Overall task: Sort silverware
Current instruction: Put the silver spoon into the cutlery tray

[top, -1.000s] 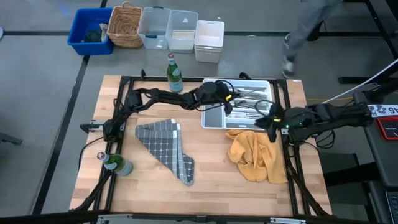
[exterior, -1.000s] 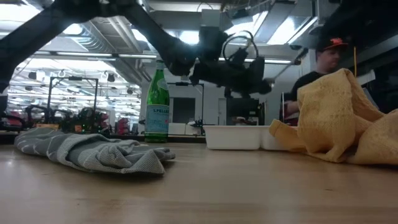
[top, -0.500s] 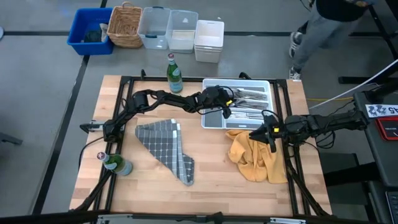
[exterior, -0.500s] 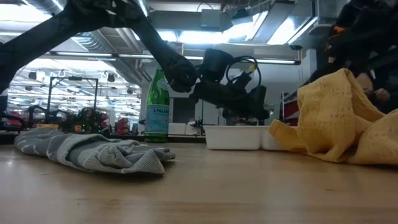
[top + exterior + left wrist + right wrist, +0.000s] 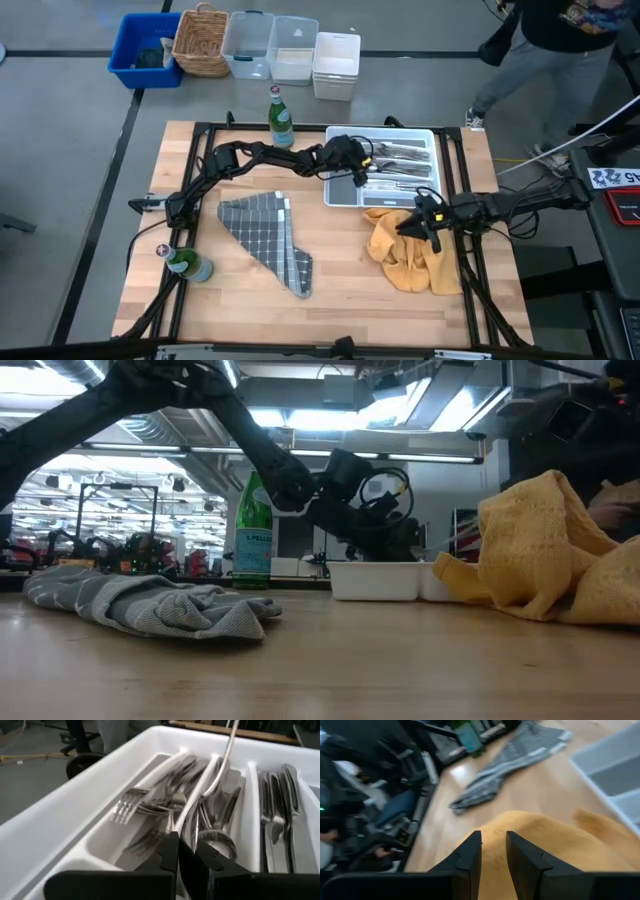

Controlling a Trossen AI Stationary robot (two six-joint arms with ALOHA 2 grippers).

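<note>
The silverware (image 5: 402, 160) lies in a white compartmented tray (image 5: 343, 190) at the table's far right. Forks and spoons (image 5: 160, 807) fill the tray's middle compartments, and knives (image 5: 280, 795) lie in another. My left gripper (image 5: 361, 176) is over the tray's left part, low inside it, shut on one slim silver piece (image 5: 220, 765). My right gripper (image 5: 414, 222) is open and empty just above a crumpled yellow cloth (image 5: 405, 255) near the tray. In the right wrist view its fingers (image 5: 493, 849) stand over the cloth (image 5: 550, 845). My left gripper pinches the slim silver piece between its two fingertips, at its near end (image 5: 192, 826). The fingers themselves hide which end that is. The piece runs forward along the fingers. It slants up over the forks and spoons, and its far end (image 5: 233, 727) rises past the tray's far rim.
A grey checked cloth (image 5: 268, 236) lies left of centre. One green bottle (image 5: 281, 118) stands at the far edge beside the tray, and another (image 5: 188, 264) at the near left. Bins and a basket (image 5: 203, 40) sit on the floor beyond. A person (image 5: 560, 40) walks at the far right.
My right gripper has left the tray's near right corner and gone toward the near edge and to the left, over the yellow cloth. My left gripper has come down lower into the tray. The person beyond the table has walked toward the right.
</note>
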